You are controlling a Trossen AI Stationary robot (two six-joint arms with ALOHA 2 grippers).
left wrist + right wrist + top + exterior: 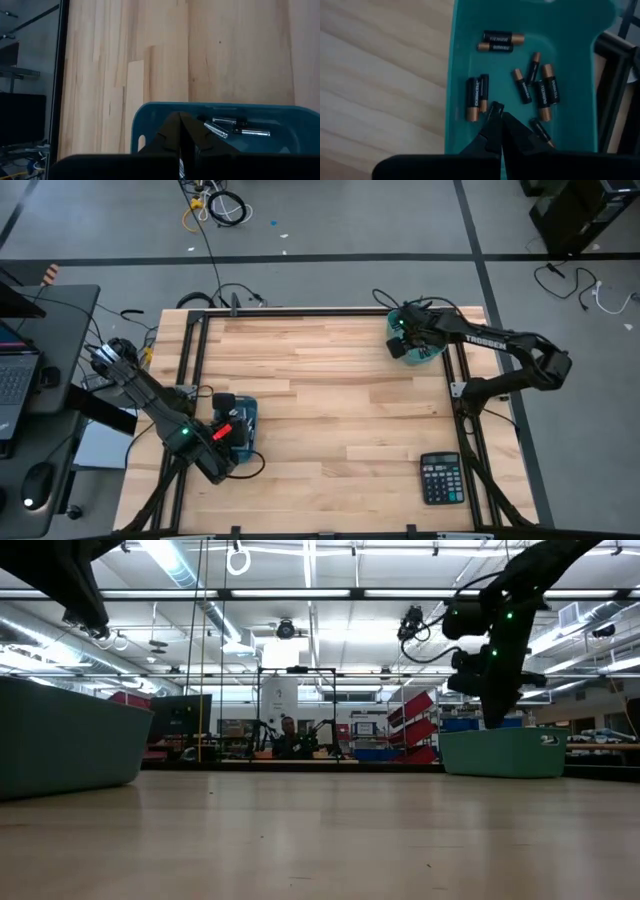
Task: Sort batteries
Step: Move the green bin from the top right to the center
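While both arms hang over their own bins with nothing in hand, the sorting looks to be between picks. The right gripper (pixel 498 114) hovers inside the far teal bin (pixel 580 75), its fingers pressed together and empty, the tips just beside a pair of black-and-copper batteries (pixel 476 98) lying side by side. Ten such cells show in this bin: two stacked at the end away from the fingers, the pair by the tips, four loosely grouped across the bin from that pair, and two more by the fingers, one on each side. The left gripper (pixel 180 131) hangs well above the near blue bin (pixel 150 117), fingers likewise closed on nothing; three silver batteries (pixel 235 129) lie on that bin's floor just beyond the tips. Measured from the calculator (pixel 441 478), one on the tabletop (pixel 330 390), the copper cells' bin stands well apart towards the far edge. Next, I judge, the right fingers must open, straddle one cell and close.
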